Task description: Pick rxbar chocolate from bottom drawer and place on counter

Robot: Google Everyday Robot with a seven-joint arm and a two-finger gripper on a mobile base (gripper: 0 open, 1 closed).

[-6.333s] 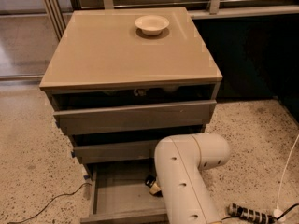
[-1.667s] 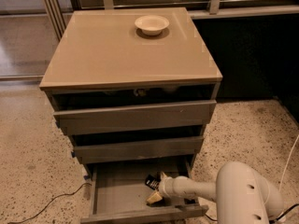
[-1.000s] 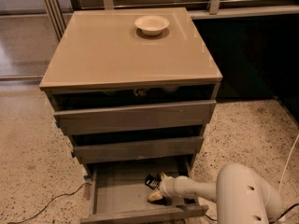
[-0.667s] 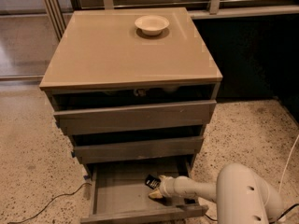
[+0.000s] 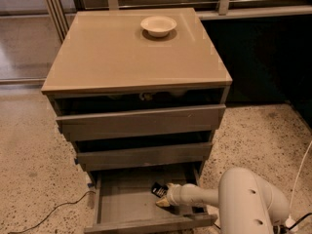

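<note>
The tool (image 5: 164, 202) is seen low inside the bottom drawer (image 5: 122, 204), right of the drawer's middle and toward its front edge. It is carried on a slim pale forearm that is reached in from the right, over the drawer's front right corner. The tool is apart, not clamped on anything. The arm's bulky white housing (image 5: 251, 204) is found nearest of all, at the lower right, over the speckled floor (image 5: 29, 174).

The bottom drawer is shown pulled out, with its grey-brown tray exposed. The rxbar chocolate (image 5: 158, 189) is seen in it as a small black wrapper with pale print, tilted, just beyond the tool's yellowish tip and close against it; whether the two are touching cannot be told.

A thin dark cable (image 5: 48, 212) is laid on the floor left of the drawer's front left corner, and a white cable (image 5: 300, 174) is seen at the right.

Above, two grey drawers (image 5: 141, 122) are stacked, each slightly ajar. The glossy tan tabletop (image 5: 122, 57) is set over them, and a cream bowl (image 5: 158, 25) is placed near its far edge, right of the middle.
</note>
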